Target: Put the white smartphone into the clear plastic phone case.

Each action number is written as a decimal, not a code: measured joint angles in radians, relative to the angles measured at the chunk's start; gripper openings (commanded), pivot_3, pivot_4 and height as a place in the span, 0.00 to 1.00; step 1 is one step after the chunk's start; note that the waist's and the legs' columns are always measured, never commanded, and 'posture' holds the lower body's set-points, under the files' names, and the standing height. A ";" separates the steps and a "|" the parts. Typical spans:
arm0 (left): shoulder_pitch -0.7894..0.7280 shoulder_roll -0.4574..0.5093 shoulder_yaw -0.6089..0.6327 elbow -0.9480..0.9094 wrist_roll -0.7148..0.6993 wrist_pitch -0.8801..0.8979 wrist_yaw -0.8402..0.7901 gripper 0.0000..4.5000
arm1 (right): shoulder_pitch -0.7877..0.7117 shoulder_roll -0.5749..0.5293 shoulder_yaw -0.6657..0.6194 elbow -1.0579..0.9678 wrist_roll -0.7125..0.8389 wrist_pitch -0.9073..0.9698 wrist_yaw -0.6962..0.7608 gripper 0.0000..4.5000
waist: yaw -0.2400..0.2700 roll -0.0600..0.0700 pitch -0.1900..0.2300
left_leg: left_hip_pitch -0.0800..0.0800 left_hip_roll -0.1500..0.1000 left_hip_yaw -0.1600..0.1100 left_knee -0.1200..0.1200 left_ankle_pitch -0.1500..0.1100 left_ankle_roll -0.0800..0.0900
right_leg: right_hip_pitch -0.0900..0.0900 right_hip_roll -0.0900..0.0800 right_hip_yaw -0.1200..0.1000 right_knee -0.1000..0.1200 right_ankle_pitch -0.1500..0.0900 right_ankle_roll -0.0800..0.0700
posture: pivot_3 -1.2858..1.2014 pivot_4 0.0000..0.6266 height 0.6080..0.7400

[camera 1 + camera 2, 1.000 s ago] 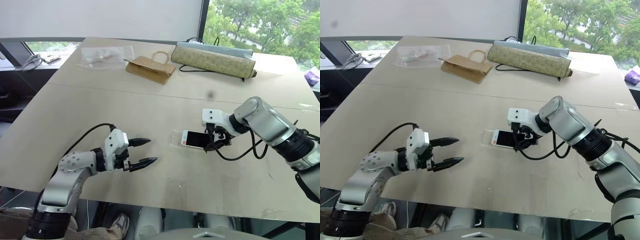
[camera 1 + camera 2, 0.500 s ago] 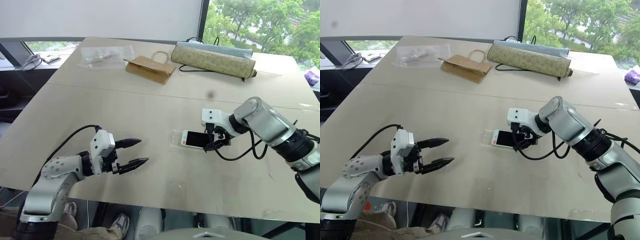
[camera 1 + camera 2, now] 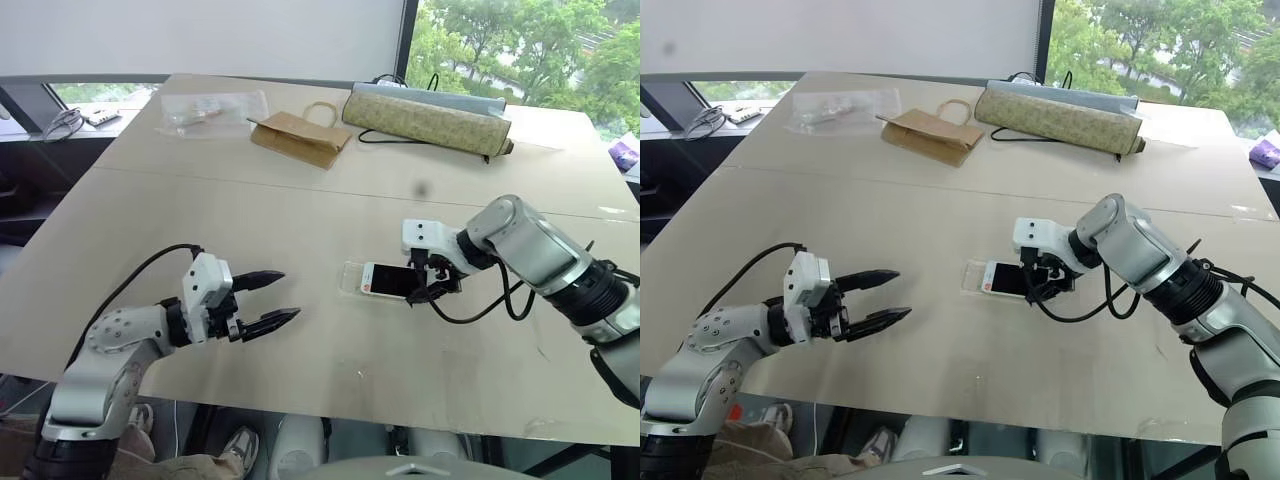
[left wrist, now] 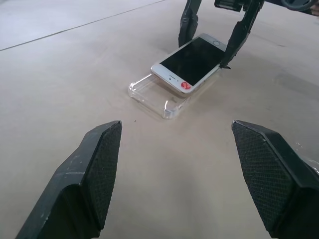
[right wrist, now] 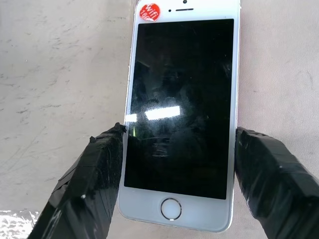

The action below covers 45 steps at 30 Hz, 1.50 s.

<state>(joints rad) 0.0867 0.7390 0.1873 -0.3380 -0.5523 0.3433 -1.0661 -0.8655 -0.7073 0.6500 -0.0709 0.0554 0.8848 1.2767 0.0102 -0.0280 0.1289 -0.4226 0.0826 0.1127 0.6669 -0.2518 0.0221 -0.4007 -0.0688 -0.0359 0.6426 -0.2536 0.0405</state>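
- Smartphone (image 4: 192, 62) is sitting partly in the clear plastic phone case (image 4: 157, 97), mid-table, same spot as a second ago.
- I'm seeing my left gripper (image 3: 268, 298) moved a little to the left since the earlier frame, hovering with jaws spread and holding nothing.
- Right gripper (image 5: 174, 172) hasn't budged; its black textured fingers (image 5: 99, 169) are straddling the phone's long edges at the home-button end.
- Phone is flat, glossy black glass with a white bezel, rounded corners and a red sticker; the case is a thin, shiny see-through shell.

glossy glass-fronted white smartphone (image 5: 180, 114), clear glossy plastic phone case (image 4: 149, 94), matt table (image 3: 300, 220)
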 measured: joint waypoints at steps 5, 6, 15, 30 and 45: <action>-0.004 0.000 0.000 -0.004 0.000 0.007 0.001 0.81 | 0.004 0.011 -0.001 0.000 0.000 -0.005 -0.020 0.65 | 0.000 0.000 0.000 | 0.000 0.000 0.000 0.000 0.000 0.000 | 0.000 0.000 0.000 0.000 0.000 0.000 | 0.52 0.24 1.00; -0.004 0.000 0.000 -0.004 0.000 0.009 0.001 0.81 | 0.005 0.011 -0.002 0.000 0.000 -0.013 -0.021 0.65 | 0.000 0.000 0.000 | 0.000 0.000 0.000 0.000 0.000 0.000 | 0.000 0.000 0.000 0.000 0.000 0.000 | 0.52 0.24 1.00; -0.005 0.000 0.000 -0.004 0.000 0.014 -0.001 0.81 | 0.014 0.015 -0.007 0.005 0.000 -0.081 -0.030 1.00 | 0.001 0.000 0.000 | 0.000 0.000 0.000 0.000 0.000 0.000 | 0.000 0.000 0.000 0.000 0.000 0.000 | 0.52 0.24 1.00; -0.097 -0.020 -0.058 0.074 0.009 0.032 0.005 0.81 | 0.115 -0.033 -0.257 -0.202 0.130 0.037 -0.103 0.85 | 0.002 0.000 0.000 | -0.001 0.000 -0.001 0.000 0.000 0.000 | 0.000 0.000 0.000 0.000 0.000 0.000 | 0.52 0.24 1.00; -0.325 -0.057 -0.237 0.295 0.109 0.007 -0.081 0.02 | 0.259 0.151 -0.310 -0.293 0.196 0.058 -0.353 0.00 | 0.004 0.000 0.000 | -0.007 -0.001 -0.002 0.002 0.001 -0.001 | -0.005 0.001 -0.001 0.000 0.000 0.000 | 0.52 0.24 1.00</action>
<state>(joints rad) -0.2385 0.6819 -0.0495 -0.0430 -0.4435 0.3503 -1.1475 -0.6060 -0.5563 0.3400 -0.3637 0.2516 0.9427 0.9239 0.0142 -0.0284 0.1287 -0.4300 0.0817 0.1110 0.6684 -0.2513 0.0214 -0.4052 -0.0681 -0.0366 0.6427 -0.2533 0.0410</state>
